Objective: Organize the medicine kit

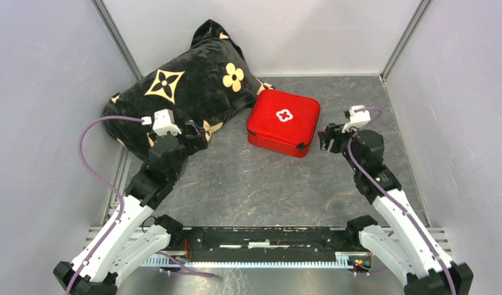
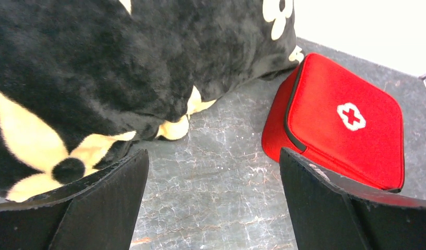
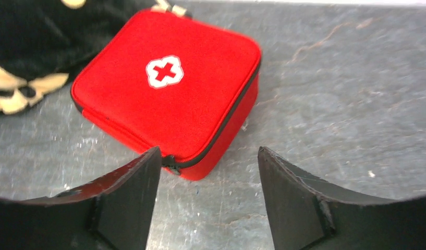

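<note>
Item 1. Red rounded-square hard-shell medicine kit (image 1: 284, 123), fabric-covered, with a black zip seam and a white cross emblem on the lid. It lies flat on the bench, lid up and zipped shut, near the far edge and a little right of centre, turned so that one corner points to the near right. Its far left corner is just beside the pillow; I cannot tell whether the two touch.

Item 2. Black plush pillow with gold flower pattern (image 1: 180, 92). It fills the far left corner of the bench, and its bulk runs along the left edge.

Item 3. Grey marbled bench (image 1: 248, 184), walled in pale panels on three sides.

Item 4. Left pincer (image 1: 196, 136), black fingers. It is at the near side of the pillow, well apart from the medicine kit. The jaws stand wide, with only bench surface between them in the left wrist view; nothing is held.

Item 5. Right pincer (image 1: 327, 138), black fingers. It is just beside the kit's near right corner, pointing at it. The jaws stand apart, the zip corner is seen in the gap in the right wrist view, and neither finger grips it.
</note>
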`<state>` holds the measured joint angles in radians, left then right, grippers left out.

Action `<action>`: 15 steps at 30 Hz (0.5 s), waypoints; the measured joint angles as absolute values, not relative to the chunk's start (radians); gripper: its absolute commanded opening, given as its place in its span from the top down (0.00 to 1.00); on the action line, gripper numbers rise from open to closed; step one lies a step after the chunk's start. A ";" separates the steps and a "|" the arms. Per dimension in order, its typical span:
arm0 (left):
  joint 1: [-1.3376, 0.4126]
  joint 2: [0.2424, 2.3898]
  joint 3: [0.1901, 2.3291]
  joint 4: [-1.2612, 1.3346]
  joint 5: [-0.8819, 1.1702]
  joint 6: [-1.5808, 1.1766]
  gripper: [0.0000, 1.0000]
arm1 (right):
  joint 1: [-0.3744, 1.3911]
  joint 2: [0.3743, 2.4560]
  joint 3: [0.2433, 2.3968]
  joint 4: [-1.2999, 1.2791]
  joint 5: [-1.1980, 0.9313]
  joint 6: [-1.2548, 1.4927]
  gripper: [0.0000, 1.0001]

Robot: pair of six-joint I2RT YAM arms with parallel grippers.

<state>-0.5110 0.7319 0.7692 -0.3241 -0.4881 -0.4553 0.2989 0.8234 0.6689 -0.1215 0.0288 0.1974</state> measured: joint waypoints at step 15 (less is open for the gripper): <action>-0.511 0.666 0.761 -0.336 -0.567 -0.455 0.00 | 0.299 0.454 0.399 0.009 0.256 0.156 0.02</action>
<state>-0.5110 0.6662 0.7612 -0.3355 -0.5667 -0.4553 0.2989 0.4541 0.3988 0.0090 0.2558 0.1558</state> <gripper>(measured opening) 0.994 0.979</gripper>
